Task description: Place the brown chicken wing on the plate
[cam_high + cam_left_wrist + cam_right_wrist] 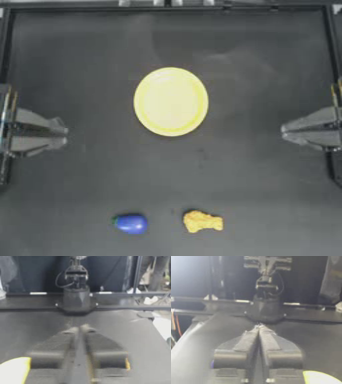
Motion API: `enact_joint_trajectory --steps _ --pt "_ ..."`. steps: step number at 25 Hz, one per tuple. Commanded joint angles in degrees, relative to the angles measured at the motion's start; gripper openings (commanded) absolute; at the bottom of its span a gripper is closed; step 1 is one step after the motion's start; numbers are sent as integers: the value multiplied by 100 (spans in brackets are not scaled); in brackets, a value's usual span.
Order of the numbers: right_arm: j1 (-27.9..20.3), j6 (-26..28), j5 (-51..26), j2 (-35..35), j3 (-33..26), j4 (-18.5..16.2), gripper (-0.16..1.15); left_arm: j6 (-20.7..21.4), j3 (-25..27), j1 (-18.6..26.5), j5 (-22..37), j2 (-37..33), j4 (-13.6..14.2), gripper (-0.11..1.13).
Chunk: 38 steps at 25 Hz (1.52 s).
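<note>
A dark desk (80,60) carries a round bright yellow plate (171,102) mid-surface. The lumpy golden chicken wing (202,221) lies well apart at the near edge, beside a small blue object (131,224). The left pincer (61,134) and right pincer (286,132) sit parked at their sides with tips pressed together, apparently because no grasp has begun.

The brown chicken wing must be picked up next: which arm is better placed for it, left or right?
Probably the right. The brown chicken wing lies slightly nearer the right gripper than the left gripper, and the blue object lies on its left side. Both grippers are parked, shut, at the table edges.
</note>
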<state>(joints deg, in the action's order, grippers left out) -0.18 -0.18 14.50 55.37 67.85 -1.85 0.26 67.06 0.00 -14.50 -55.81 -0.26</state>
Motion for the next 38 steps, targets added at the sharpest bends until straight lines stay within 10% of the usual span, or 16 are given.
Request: enact_joint_trajectory --steps 1,8,21,38 --pt "0 0 0 -44 -70 9 107 18 -132 9 -18 88 0 109" --pt "-9 9 -703 -53 -281 132 98 18 -202 9 220 97 -9 99" --pt "123 97 -4228 -1450 -2347 545 98 -9 -211 88 334 97 -35 101" --pt "1169 1872 -5915 -3727 -4043 -712 98 -9 -211 255 457 132 -79 101"
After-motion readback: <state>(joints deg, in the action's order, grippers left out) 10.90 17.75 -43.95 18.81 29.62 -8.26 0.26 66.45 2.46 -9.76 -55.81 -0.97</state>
